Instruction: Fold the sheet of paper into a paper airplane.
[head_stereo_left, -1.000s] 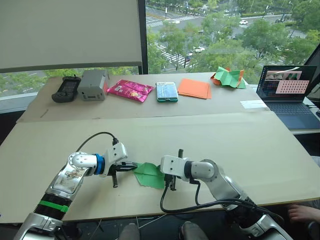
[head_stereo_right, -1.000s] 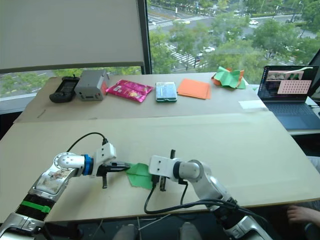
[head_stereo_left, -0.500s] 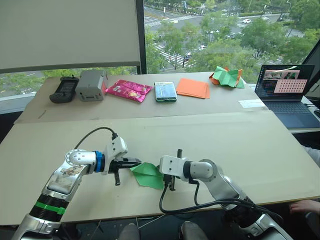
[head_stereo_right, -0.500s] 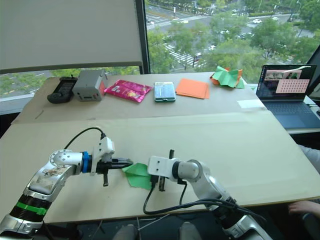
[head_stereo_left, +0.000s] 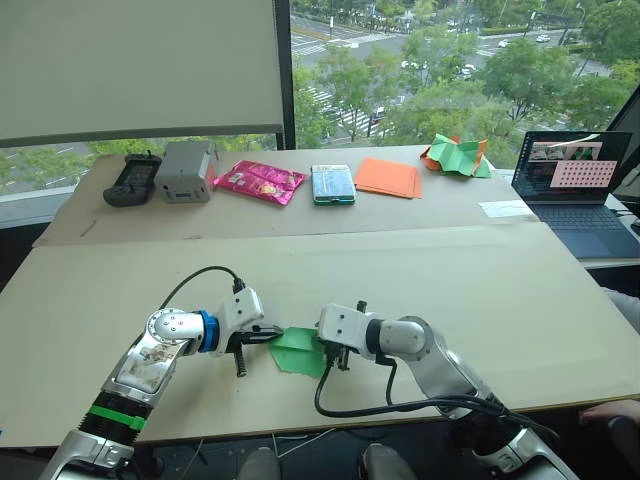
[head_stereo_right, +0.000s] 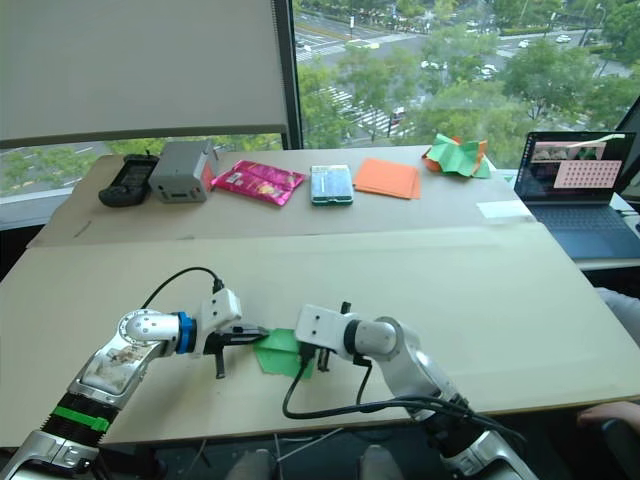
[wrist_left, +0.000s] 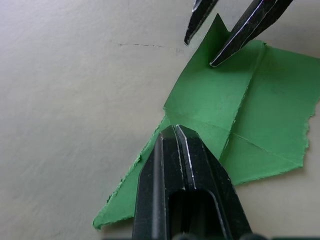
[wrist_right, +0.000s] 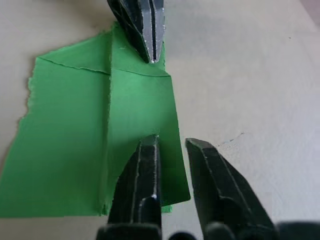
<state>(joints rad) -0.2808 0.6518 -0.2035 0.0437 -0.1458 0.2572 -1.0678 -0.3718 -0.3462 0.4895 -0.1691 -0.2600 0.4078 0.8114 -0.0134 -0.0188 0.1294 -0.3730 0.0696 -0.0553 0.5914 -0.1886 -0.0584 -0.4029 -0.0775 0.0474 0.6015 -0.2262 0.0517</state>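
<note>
Lying near the front edge of the table (head_stereo_left: 520, 300), the paper (head_stereo_left: 298, 349) is partly folded, flaps creased over its middle, between the two grippers. From the left, the left gripper (head_stereo_left: 271, 336) reaches in slanting downward with its fingers pressed together, tips on the paper's left corner; in its wrist view the closed tips (wrist_left: 176, 134) sit on the fold, though whether they pinch a layer I cannot tell. From the right, the right gripper (head_stereo_left: 331, 358) points down at the paper's right part, fingers narrowly parted; in its wrist view one finger (wrist_right: 143, 172) rests on the folded flap and the other (wrist_right: 212, 172) is just off the edge, over bare table.

Along the far side, left to right, lie a black handset (head_stereo_left: 131, 178), a grey box (head_stereo_left: 186, 170), a pink packet (head_stereo_left: 261, 181), a teal pack (head_stereo_left: 333, 184), orange sheets (head_stereo_left: 389, 176), a crumpled paper heap (head_stereo_left: 456, 156) and a laptop (head_stereo_left: 580, 190).
</note>
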